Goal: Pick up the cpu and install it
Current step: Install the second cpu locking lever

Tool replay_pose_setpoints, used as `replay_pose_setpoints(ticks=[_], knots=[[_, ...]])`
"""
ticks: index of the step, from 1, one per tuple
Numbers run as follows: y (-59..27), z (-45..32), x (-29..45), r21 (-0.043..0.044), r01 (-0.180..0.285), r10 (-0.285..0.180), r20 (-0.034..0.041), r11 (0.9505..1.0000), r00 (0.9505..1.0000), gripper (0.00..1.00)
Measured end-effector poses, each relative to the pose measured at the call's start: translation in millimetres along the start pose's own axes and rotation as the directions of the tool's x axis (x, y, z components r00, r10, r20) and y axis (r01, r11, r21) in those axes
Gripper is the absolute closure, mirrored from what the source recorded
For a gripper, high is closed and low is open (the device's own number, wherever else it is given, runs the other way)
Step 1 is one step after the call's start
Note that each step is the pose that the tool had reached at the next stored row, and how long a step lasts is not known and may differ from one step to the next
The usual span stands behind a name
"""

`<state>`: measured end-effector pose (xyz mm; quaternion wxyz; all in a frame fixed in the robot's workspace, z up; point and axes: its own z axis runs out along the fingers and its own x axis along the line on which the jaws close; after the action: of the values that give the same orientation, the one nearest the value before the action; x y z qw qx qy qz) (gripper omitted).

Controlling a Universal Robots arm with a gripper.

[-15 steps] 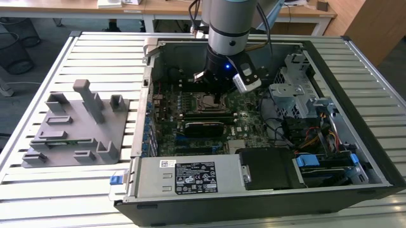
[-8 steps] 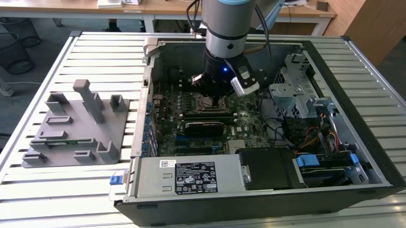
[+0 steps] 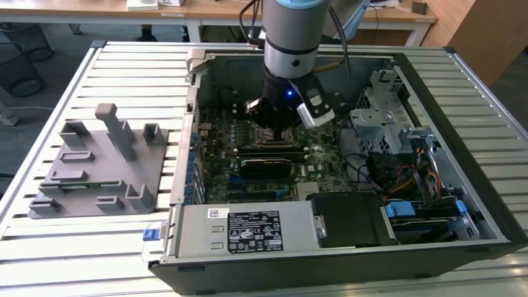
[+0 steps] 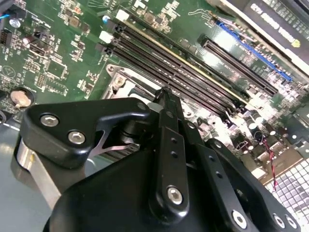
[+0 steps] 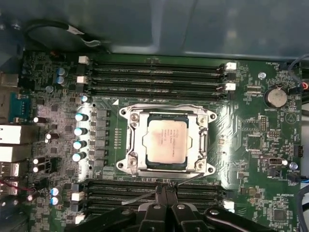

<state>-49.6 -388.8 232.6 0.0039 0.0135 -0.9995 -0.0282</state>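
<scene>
1. Right, look at the first wrist view: the cpu (image 5: 166,141), a small flat square chip with a silver-grey metal lid, is lying in the metal-framed socket (image 5: 136,141) in the middle of the green motherboard (image 5: 251,145). It looks level and square to the frame, with a thin darker margin around it.
2. Your black gripper (image 5: 165,193) has its fingertips pressed together with nothing between them. They sit just beside the socket's near edge, over the black memory slots (image 5: 154,191). The chip is not in its grasp.
3. In the second wrist view you see the black linkages and the narrow fingertips (image 4: 164,99) meeting at a point just above the edge of the socket frame (image 4: 118,84).
4. In the exterior view, the arm reaches down into the open black computer case (image 3: 462,204), which lies on the slatted table (image 3: 123,62). The grey plastic fixture block (image 3: 95,164) stands well apart toward the exterior view's left.
5. On handling, I judge the chip light, rigid and thin, with a smooth lid that is likely slippery. Its underside contacts and the socket pins are probably fragile, so dragging or tilting could do damage.
6. If you must take hold, grip two opposite edges of the rim, keep it flat, and use light pressure.
</scene>
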Motion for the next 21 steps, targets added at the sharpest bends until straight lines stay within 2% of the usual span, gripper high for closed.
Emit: replay_pose_setpoints(ticks=[7,15,19,21], knots=[[-0.7,3.2,2.5,-0.003,0.0,0.0,0.0,1.0,1.0,0.89],[-3.2,10.6,10.8,-0.0099,0.0,0.0,0.0002,1.0,1.0,0.89],[-4.8,15.6,13.0,-0.0183,0.0,0.0,0.0004,0.9998,1.0,0.89],[-6.3,17.1,13.7,-0.0291,0.0,0.0,0.0008,0.9996,1.0,0.89]])
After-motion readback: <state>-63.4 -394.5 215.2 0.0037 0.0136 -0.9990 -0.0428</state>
